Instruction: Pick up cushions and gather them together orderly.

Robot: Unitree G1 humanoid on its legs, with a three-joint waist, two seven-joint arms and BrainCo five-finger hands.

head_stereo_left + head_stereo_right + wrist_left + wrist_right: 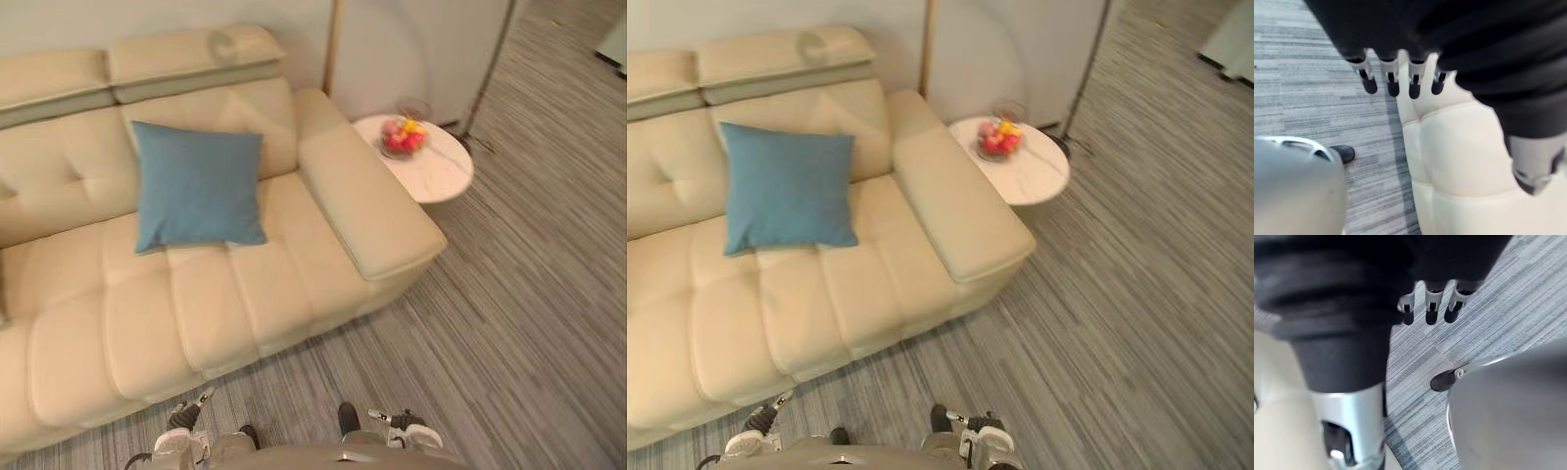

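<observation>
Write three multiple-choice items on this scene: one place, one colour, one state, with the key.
1. The cushion sits: A on a chair; B on the sofa seat, against its backrest; C on a shelf.
2. Its colour: A red; B blue; C green.
3. The left hand and right hand are: A open, empty; B shut on the cushion; C shut, empty.
Key: B, it leans on the cream backrest; B, plain blue cover; A, fingers hang straight, holding nothing.
</observation>
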